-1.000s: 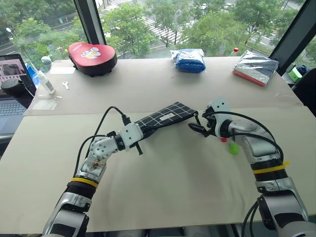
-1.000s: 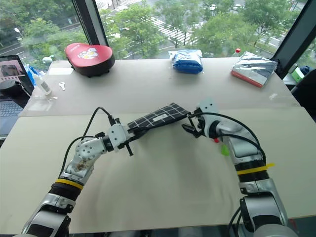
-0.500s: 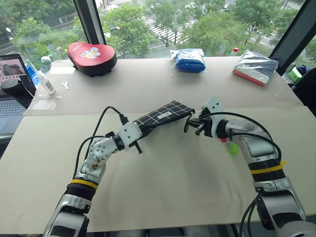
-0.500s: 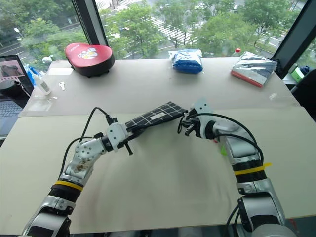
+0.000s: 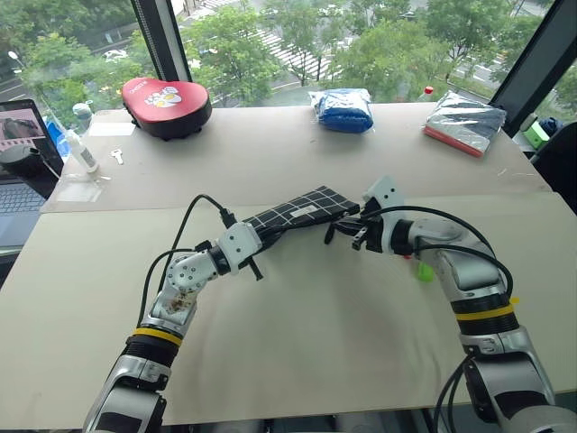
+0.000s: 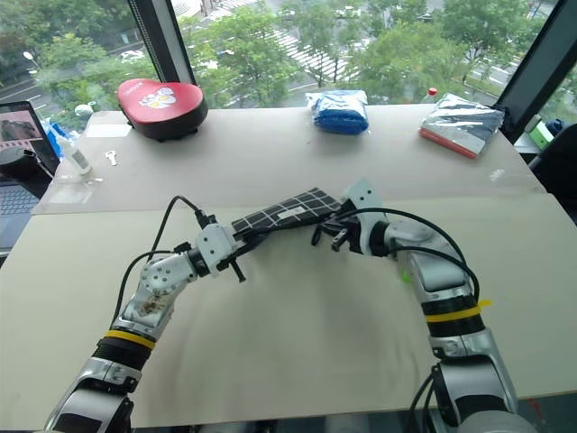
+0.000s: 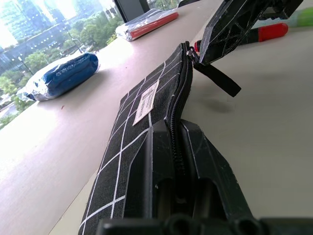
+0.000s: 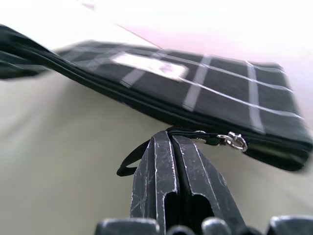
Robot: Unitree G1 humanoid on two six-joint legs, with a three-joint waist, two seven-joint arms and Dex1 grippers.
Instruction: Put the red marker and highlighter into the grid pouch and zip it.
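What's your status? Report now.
Left gripper shut on grid pouch. Right gripper shut on zipper pull cord. Red marker, highlighter on table, not inside.

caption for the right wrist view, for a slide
Right gripper shut on the pull cord of the grid pouch.

My two arms are silver-grey metal with black looping cables, a yellow band around each forearm, and white housings behind each scuffed black claw.
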